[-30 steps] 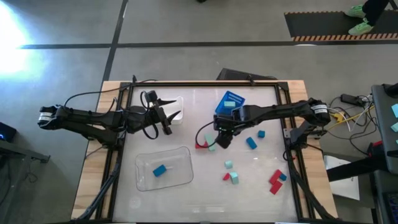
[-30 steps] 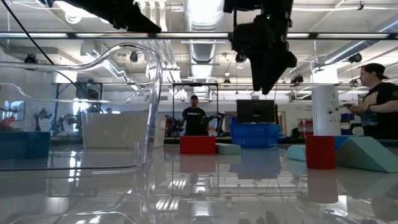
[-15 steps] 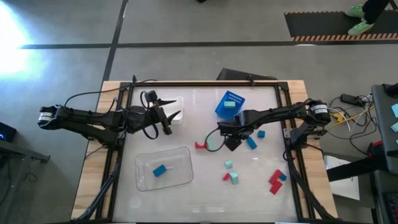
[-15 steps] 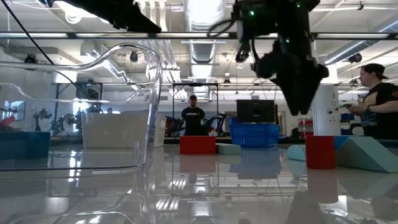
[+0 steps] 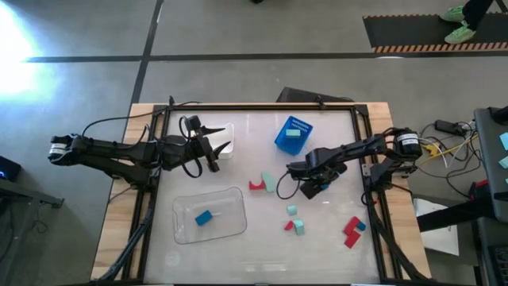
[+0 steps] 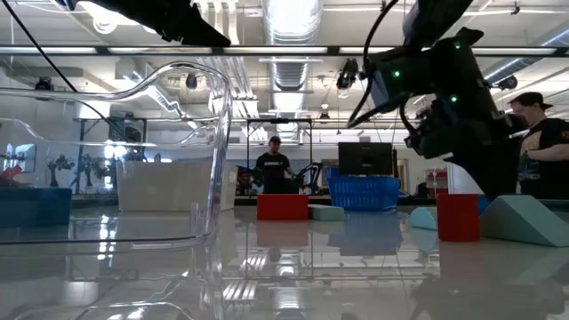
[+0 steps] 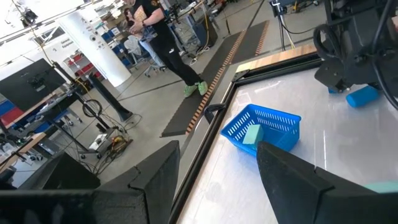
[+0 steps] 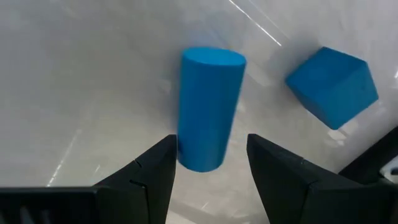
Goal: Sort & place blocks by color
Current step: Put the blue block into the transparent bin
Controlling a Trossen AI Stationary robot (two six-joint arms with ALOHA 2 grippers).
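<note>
- Blue cylinder block (image 8: 208, 106) is seen lying on the table (image 5: 238, 151), between the spread, empty fingers of the right gripper (image 5: 316, 184).
- Blue cube (image 8: 333, 86) lies just beside it.
- Left gripper (image 5: 213, 151) is held apart, empty, near the white tray (image 5: 226, 143).

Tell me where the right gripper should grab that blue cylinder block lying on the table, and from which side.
Grip the blue cylinder block across its curved sides near mid-length, coming straight down from above. It lies on its side on the white tabletop, its long axis running between the open right gripper fingers, so they would likely close squarely across it. The blue cube block sits apart, leaving room.
</note>
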